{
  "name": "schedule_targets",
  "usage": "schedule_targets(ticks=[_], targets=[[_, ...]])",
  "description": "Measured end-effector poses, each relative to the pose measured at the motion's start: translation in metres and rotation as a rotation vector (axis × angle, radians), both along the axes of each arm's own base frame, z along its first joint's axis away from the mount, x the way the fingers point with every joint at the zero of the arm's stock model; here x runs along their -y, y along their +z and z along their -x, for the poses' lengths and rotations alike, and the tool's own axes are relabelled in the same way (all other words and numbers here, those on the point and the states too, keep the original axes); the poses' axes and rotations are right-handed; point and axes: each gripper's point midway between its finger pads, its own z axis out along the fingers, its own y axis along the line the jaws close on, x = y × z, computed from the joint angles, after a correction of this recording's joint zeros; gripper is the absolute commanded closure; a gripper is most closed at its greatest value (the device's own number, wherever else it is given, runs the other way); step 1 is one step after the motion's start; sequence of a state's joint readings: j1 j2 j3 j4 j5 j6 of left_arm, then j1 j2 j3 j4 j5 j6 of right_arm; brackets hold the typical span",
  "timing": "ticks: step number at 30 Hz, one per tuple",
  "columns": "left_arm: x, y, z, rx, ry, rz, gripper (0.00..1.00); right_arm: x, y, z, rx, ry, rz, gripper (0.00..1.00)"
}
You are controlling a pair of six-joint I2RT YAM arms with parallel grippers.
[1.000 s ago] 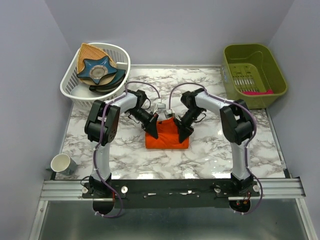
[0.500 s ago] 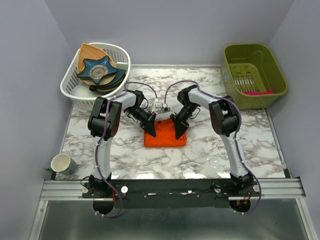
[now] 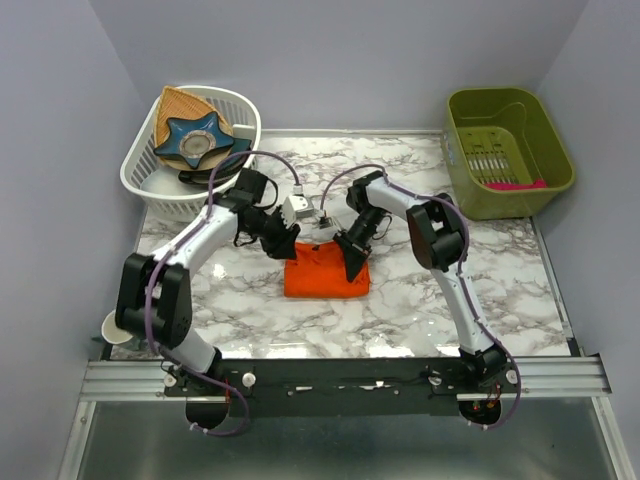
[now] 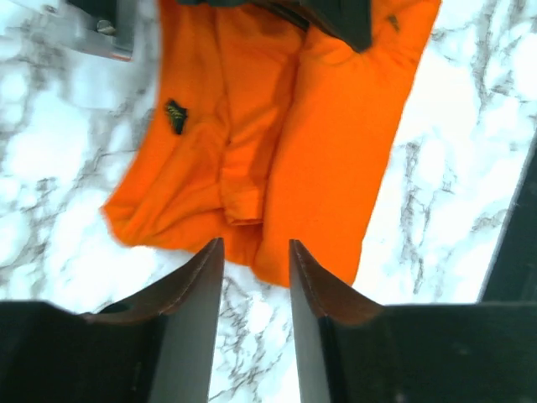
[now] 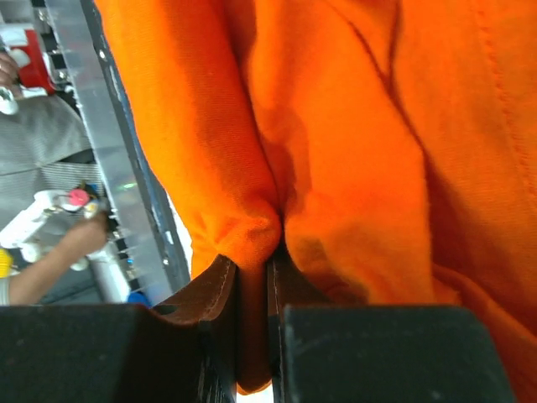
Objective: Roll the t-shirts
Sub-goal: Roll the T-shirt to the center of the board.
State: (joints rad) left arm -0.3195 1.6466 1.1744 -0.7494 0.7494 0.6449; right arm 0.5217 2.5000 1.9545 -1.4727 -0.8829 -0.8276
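Left end effector (image 4: 256, 252) is hanging parted, empty; right end effector (image 5: 252, 267) is pinching a t-shirt (image 3: 325, 280) fold; it is holding the t-shirt nearly still.

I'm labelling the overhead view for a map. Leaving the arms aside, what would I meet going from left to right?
white cup → white basket → orange t-shirt → green bin
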Motion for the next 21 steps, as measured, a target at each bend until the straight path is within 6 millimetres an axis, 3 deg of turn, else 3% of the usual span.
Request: schedule_targets(ticks=[3,6,9,11,15,16,17,21], targets=[[-0.007,0.013,-0.002,0.14,0.051,-0.001,0.37,0.0,-0.001,0.0,-0.028,-0.02,0.035,0.82],[-0.014,0.011,0.017,0.289,0.07,-0.028,0.33,0.0,-0.001,0.0,-0.047,-0.034,0.06,0.82],[-0.001,0.008,0.052,0.486,-0.039,-0.026,0.32,0.0,-0.001,0.001,-0.063,-0.043,0.082,0.82],[0.009,0.002,0.07,0.578,-0.12,-0.01,0.32,0.0,-0.002,0.002,-0.071,-0.047,0.092,0.81],[0.016,-0.016,0.088,0.837,-0.24,-0.016,0.32,0.0,-0.002,0.003,-0.075,-0.048,0.106,0.82],[0.018,-0.011,0.083,0.905,-0.248,-0.017,0.31,0.0,-0.002,0.003,-0.075,-0.048,0.108,0.81],[0.018,-0.029,0.098,0.93,-0.31,-0.024,0.31,0.0,-0.002,0.003,-0.076,-0.048,0.11,0.81],[0.011,-0.054,0.103,1.032,-0.396,-0.096,0.32,0.0,-0.002,0.003,-0.077,-0.05,0.115,0.81]])
